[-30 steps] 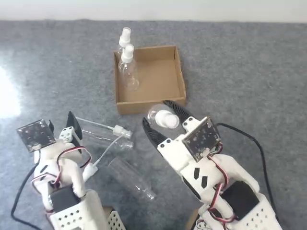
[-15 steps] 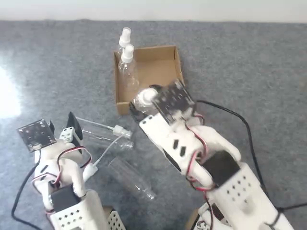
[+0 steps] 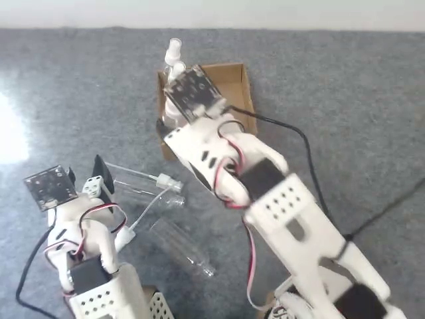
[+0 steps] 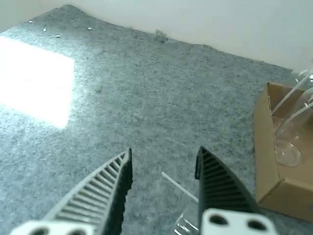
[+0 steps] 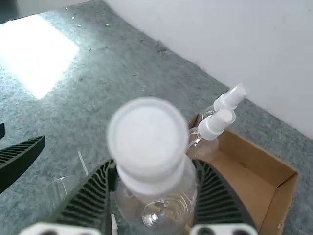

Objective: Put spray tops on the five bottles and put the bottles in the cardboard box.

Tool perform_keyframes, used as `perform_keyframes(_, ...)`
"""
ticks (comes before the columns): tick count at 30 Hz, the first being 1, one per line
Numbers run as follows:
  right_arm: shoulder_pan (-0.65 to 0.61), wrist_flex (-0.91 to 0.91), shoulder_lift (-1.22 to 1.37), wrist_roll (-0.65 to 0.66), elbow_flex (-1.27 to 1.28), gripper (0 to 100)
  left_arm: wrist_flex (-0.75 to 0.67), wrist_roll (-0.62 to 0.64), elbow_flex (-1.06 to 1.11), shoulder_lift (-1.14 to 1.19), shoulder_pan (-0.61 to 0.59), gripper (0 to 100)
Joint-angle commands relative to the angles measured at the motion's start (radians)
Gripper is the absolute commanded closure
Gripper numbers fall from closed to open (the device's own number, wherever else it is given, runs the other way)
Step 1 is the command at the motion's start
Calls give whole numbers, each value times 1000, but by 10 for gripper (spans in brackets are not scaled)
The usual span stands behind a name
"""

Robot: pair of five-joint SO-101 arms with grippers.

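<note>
- My bench (image 3: pixel 345 100) was covered in grey felt.
- The cardboard box (image 3: pixel 249 100) stood open-topped on it, toward the far side.
- Nearer me, a clear bottle (image 3: pixel 182 249) lay on its side on the felt.
- Just beyond it lay a spray top (image 3: pixel 167 180) with its thin tube.

My right arm (image 3: pixel 219 159) is stretched over the cardboard box (image 3: pixel 247 93), beside two spray-topped bottles (image 3: pixel 176 66) at its far corner. A bare bottle (image 3: pixel 180 247) lies on the carpet (image 3: pixel 345 100) near my left arm (image 3: pixel 80 229).

Grey felt mat (image 3: pixel 372 86) meets a white wall (image 4: pixel 220 19); bright light patch (image 4: pixel 34 78).
</note>
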Motion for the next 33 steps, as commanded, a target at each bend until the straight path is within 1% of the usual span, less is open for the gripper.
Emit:
perform_keyframes(1, 10, -30, 47, 5, -112, 982, -28, 9, -4, -11, -8, 801)
perform_keyframes(4, 15, -35, 97, -25, -144, 982, -28, 9, -4, -11, -8, 801)
perform_keyframes(8, 36, -114, 137, -107, -150, 982, -28, 9, -4, -11, -8, 801)
perform_keyframes(15, 54, -171, 203, -117, -149, 982, -28, 9, -4, -11, -8, 801)
perform_keyframes(23, 90, -337, 292, -117, -89, 983, -28, 9, -4, -11, -8, 801)
perform_keyframes(29, 94, -383, 344, -118, -74, 984, -28, 9, -4, -11, -8, 801)
perform_keyframes(33, 96, -383, 384, -186, -75, 983, -26, 9, -4, -11, -8, 800)
